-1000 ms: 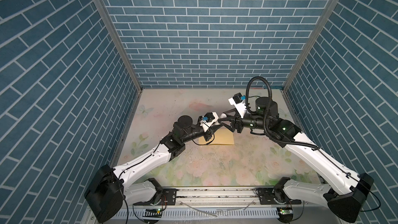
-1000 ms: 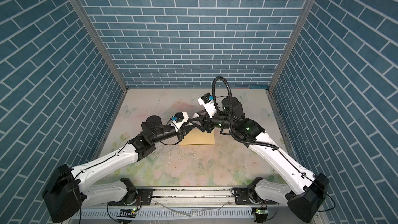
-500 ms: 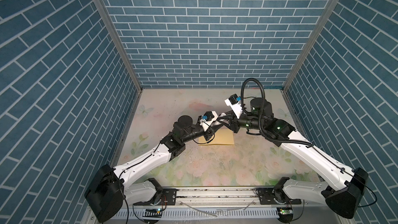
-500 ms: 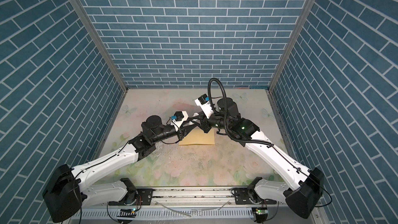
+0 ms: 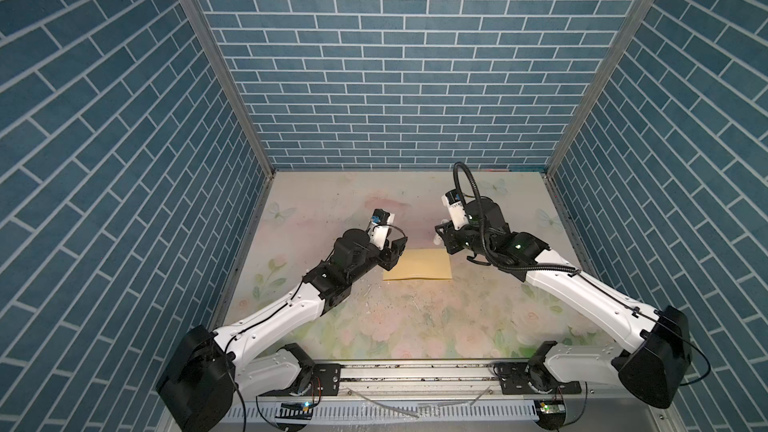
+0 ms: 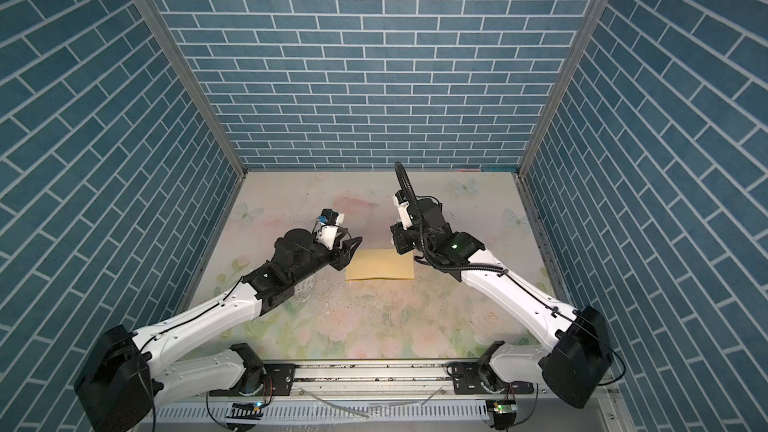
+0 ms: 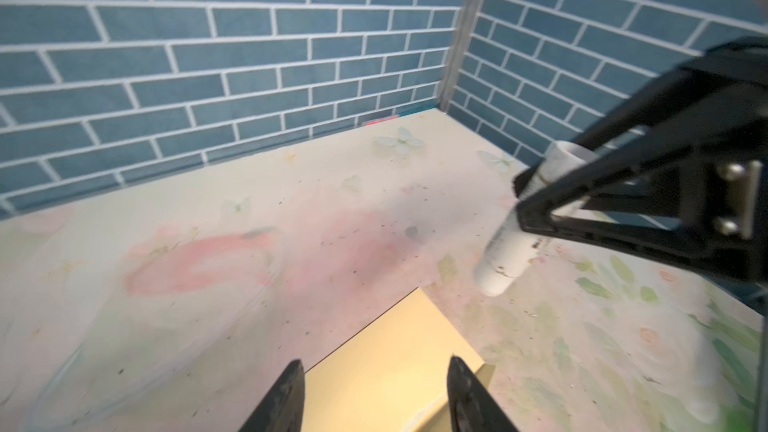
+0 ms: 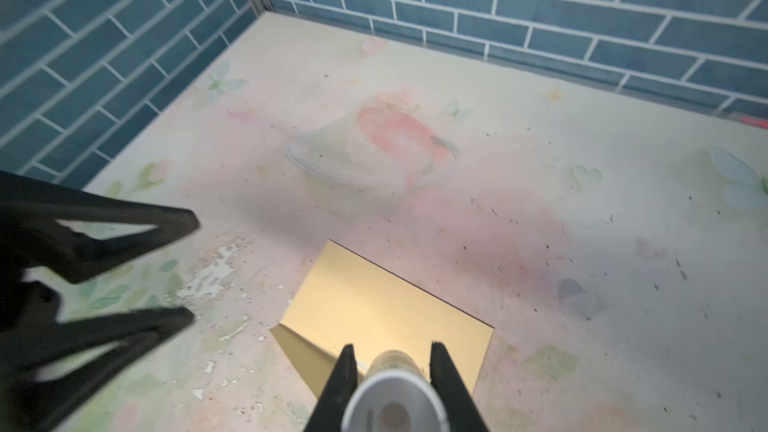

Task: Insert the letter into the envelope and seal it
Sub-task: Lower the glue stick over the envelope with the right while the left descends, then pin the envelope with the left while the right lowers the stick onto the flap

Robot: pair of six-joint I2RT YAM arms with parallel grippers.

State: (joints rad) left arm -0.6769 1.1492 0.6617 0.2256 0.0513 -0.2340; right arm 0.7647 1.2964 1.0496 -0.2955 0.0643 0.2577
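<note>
Tabletop with pale floral print, blue brick-pattern walls standing round three sides.

The long yellow-tan paper envelope is lying flat near the middle of the tabletop in both top views, long side running from 9 to 3 o'clock, plain face showing. Whether its flap is folded down I cannot tell.

The left gripper is hovering at the envelope's 10 o'clock corner. In the left wrist view its two black fingers are standing well apart with nothing between them, the envelope showing beneath the gap. Contact with the paper: cannot tell.

The right gripper is sitting just beyond the envelope's 1 o'clock corner. It is clamping a small white cylindrical glue stick, one black finger pressing on each side of the barrel. In the left wrist view the glue stick is pointing steeply down toward the tabletop, its lower end hanging just off the envelope's corner, apart from the paper.

The two grippers are facing each other across the envelope's far edge, apart, not touching.
</note>
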